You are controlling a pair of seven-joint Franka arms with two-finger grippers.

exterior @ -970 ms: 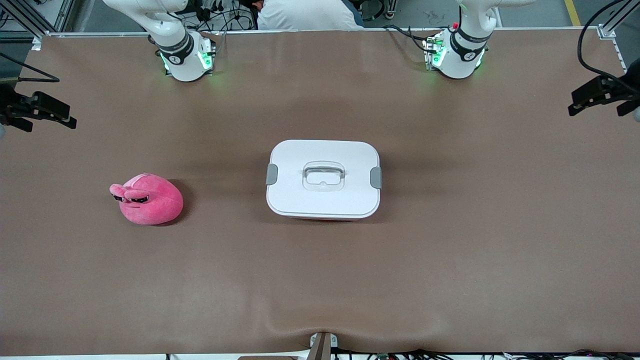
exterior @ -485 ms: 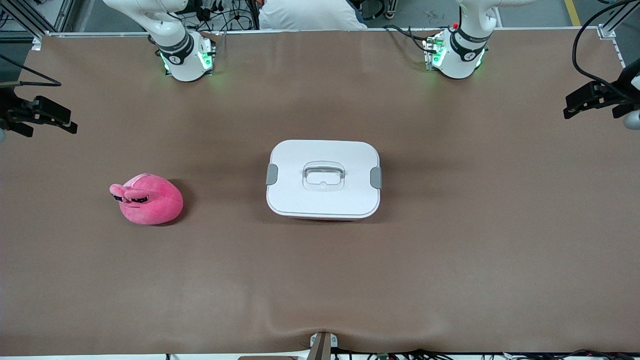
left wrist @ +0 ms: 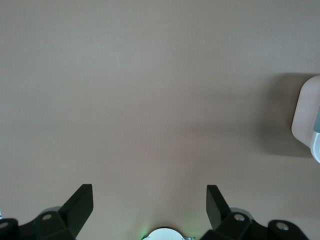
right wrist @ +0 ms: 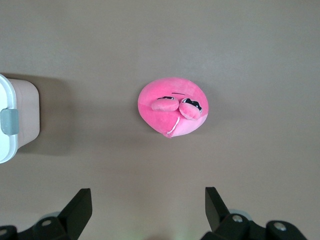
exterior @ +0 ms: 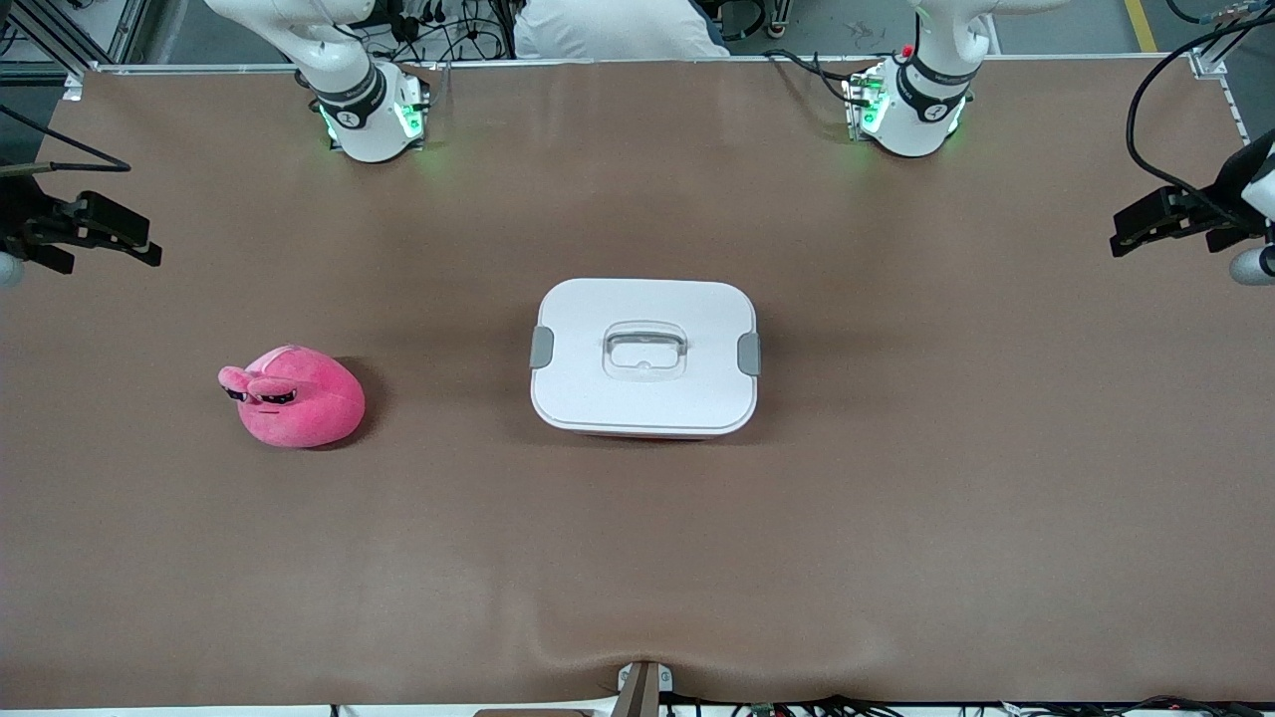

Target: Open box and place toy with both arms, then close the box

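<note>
Big brown table (exterior: 637,558) w/ a matte cover fills basically the whole front view, slight wrinkle at the edge closest to the front cam. The box (exterior: 645,357) sits about mid-table, white lid on, clear recessed handle (exterior: 644,351) in the middle of the lid, and a grey clip on each short side: one (exterior: 541,347) facing the right arm's end, the other (exterior: 749,354) facing the left arm's end. Only a thin strip of the pink tub peeks out under the lid edge nearest the front cam. The toy (exterior: 295,394) is on the table toward the right arm's end, well apart from the box and a touch nearer the front cam, hot pink, droopy dark eyes and snout pointing away from the box. Right gripper (exterior: 85,231) is up in the air over the table edge at its own end, fingers spread wide, nothing in them; in the right wrist view the toy (right wrist: 173,106) shows between the two fingertips (right wrist: 80,207) w/ a corner of the box (right wrist: 17,120) at the frame edge. Left gripper (exterior: 1170,221) is same deal at the other end, over the table edge, jaws wide, holding nothing. Left wrist view is mostly bare tabletop w/ a sliver of the box (left wrist: 306,120) at the side. Both arm bases glow green.
</note>
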